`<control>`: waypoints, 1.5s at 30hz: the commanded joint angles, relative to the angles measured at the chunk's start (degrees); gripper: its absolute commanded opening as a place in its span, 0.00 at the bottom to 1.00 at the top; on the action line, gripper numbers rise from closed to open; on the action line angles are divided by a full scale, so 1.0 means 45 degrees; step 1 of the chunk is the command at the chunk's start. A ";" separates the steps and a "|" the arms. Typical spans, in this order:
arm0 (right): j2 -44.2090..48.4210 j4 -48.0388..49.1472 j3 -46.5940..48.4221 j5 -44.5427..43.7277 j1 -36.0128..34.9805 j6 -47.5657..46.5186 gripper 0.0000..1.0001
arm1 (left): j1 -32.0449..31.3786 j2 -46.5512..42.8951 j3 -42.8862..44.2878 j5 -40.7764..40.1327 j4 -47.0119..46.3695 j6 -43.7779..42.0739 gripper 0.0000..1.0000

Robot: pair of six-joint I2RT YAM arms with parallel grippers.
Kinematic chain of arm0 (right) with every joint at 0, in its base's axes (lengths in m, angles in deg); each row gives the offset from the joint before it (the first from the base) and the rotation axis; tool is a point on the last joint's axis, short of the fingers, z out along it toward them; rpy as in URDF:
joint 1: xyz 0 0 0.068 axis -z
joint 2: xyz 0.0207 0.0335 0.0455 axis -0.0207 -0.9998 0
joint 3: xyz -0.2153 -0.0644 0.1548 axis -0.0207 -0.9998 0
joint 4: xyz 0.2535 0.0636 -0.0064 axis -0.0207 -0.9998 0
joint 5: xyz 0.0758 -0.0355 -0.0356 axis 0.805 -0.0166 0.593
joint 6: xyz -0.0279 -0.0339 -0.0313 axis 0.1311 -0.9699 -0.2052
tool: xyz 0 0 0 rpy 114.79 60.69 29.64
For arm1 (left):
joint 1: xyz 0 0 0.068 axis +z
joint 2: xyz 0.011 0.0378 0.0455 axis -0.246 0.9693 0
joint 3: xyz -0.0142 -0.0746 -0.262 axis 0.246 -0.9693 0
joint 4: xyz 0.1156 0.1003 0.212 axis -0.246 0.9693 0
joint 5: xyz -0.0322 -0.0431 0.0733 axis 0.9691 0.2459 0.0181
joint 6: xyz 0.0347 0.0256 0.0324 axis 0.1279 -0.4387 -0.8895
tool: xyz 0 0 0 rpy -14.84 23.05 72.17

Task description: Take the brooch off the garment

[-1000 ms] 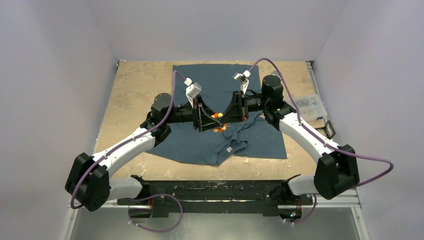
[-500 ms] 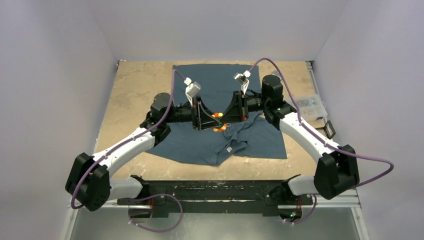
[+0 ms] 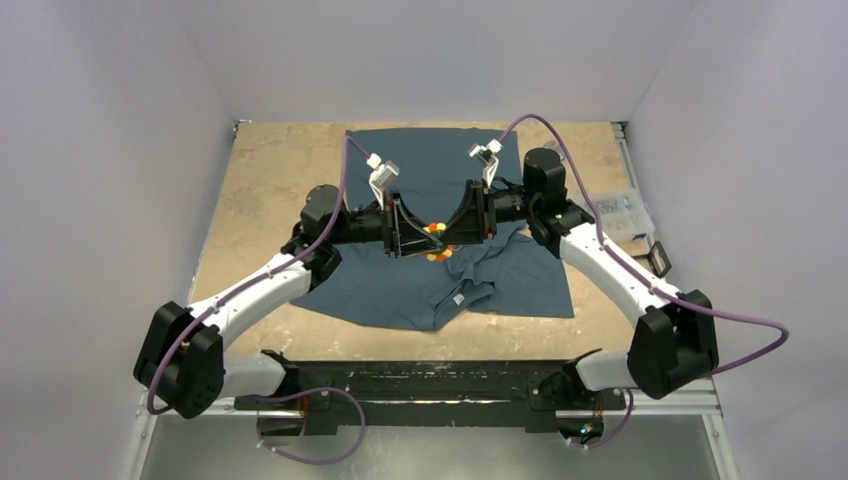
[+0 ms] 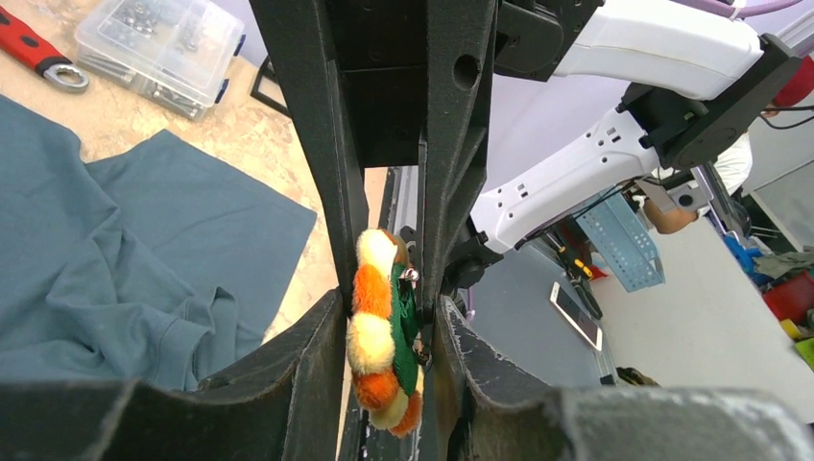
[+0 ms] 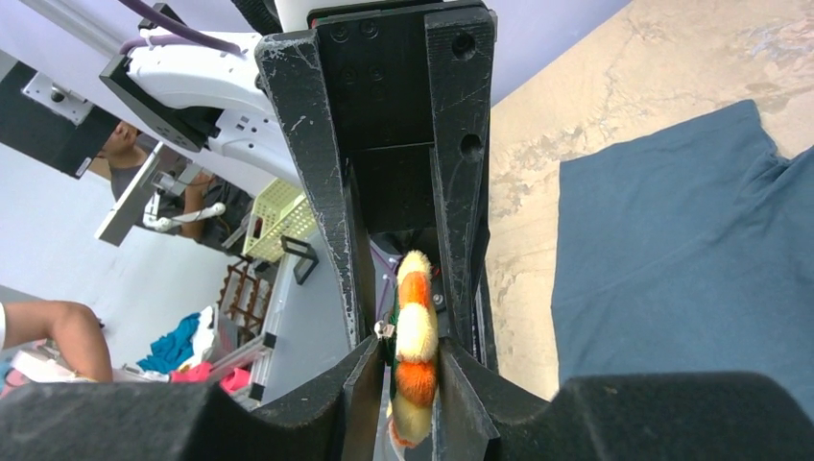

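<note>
Tan table (image 3: 270, 190), slate-blue garment (image 3: 440, 160) spread out, left gripper (image 4: 384, 331) and right gripper (image 5: 403, 360) both clamped on brooch (image 5: 416, 331), seemingly held clear of it.

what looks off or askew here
The brooch is pinched edge-on by the left gripper and the right gripper at once. The garment lies rumpled around its collar.
</note>
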 commanded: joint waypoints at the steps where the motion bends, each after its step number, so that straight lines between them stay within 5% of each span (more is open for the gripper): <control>1: 0.0107 -0.0155 0.0386 0.0276 0.0470 0.0081 0.41 | 0.0400 -0.0017 -0.0003 0.0046 -0.0961 0.0466 0.00; 10: -0.0064 0.2049 0.0168 0.0218 0.0650 0.2415 0.40 | 0.0439 0.0095 0.0078 0.0069 -0.0992 0.0447 0.00; 14: -0.0070 0.1985 0.0170 0.0161 0.0654 0.2274 0.14 | 0.0439 0.0215 0.0301 0.0237 -0.0866 0.0309 0.18; 18: -0.0109 0.1499 0.0188 0.0164 0.0660 0.1741 0.01 | 0.0456 0.0216 0.0389 0.0532 -0.0907 0.0286 0.25; 26: -0.0277 0.0033 -0.0301 0.0005 0.0650 0.1077 0.00 | 0.0557 0.0206 0.0312 0.0905 -0.0553 0.0270 0.46; 34: -0.0591 0.2810 -0.1959 0.0089 0.0649 0.4155 0.00 | 0.0557 0.0466 0.0104 0.1045 -0.0343 0.0351 0.51; 38: -0.0756 0.5146 -0.2689 0.0485 0.0661 0.5933 0.00 | 0.0741 0.0618 -0.0170 0.0968 -0.0468 0.0833 0.48; 45: -0.0774 0.5491 -0.2509 0.0738 0.0650 0.5657 0.00 | 0.0850 0.1477 -0.0121 0.1041 -0.1407 0.1868 0.40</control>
